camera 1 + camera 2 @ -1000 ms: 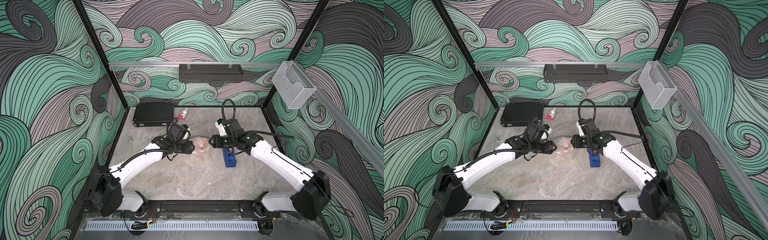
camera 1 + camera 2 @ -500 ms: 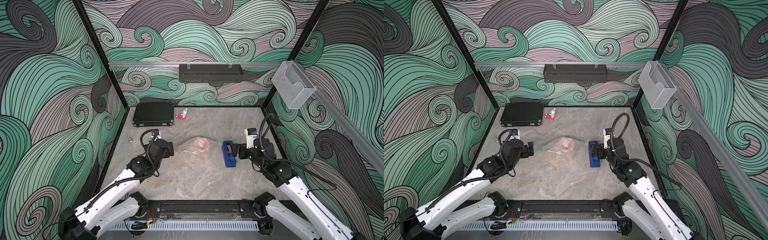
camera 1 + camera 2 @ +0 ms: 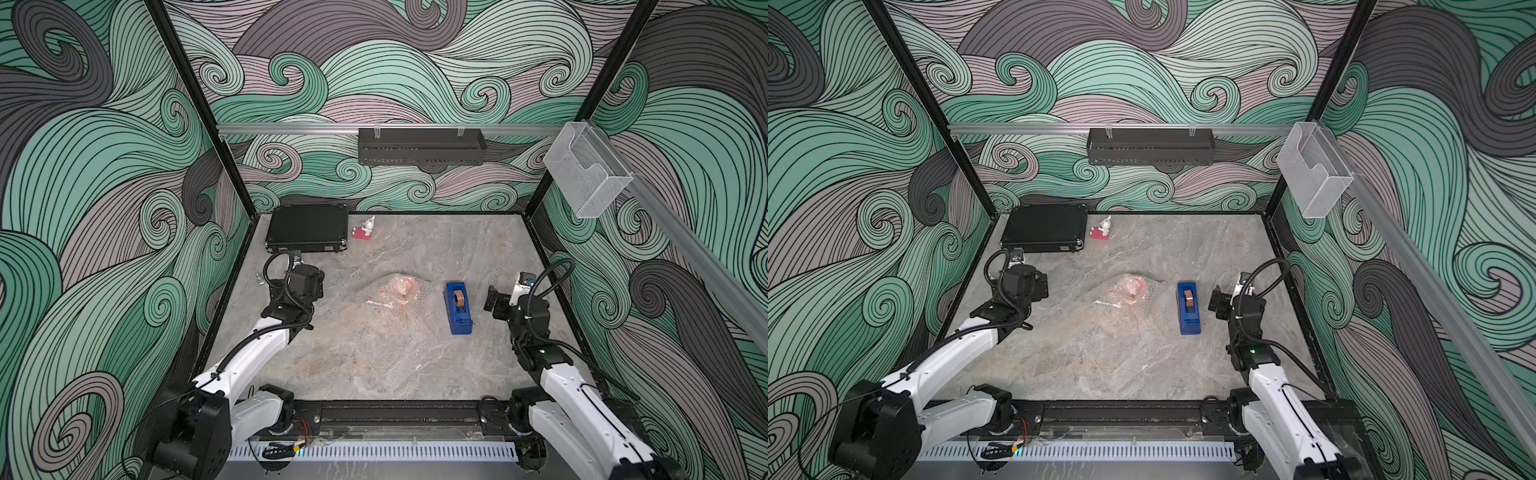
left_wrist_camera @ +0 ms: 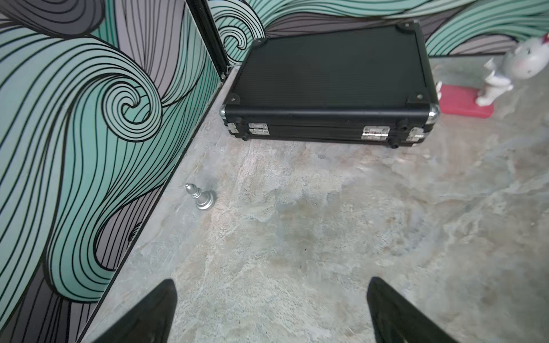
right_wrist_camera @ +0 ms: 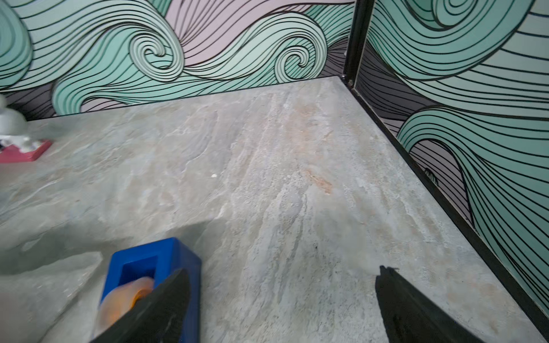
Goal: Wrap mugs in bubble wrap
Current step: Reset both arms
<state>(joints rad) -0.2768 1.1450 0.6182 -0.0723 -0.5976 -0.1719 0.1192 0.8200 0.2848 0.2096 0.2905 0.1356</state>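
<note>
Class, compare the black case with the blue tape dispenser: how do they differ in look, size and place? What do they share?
Colour: the case is black with silver latches; the dispenser is blue and holds a brown roll.
Size: the case is far broader; the dispenser is narrow.
Place: the case sits in the far left corner; the dispenser lies right of centre.
Both rest on the table.
</note>
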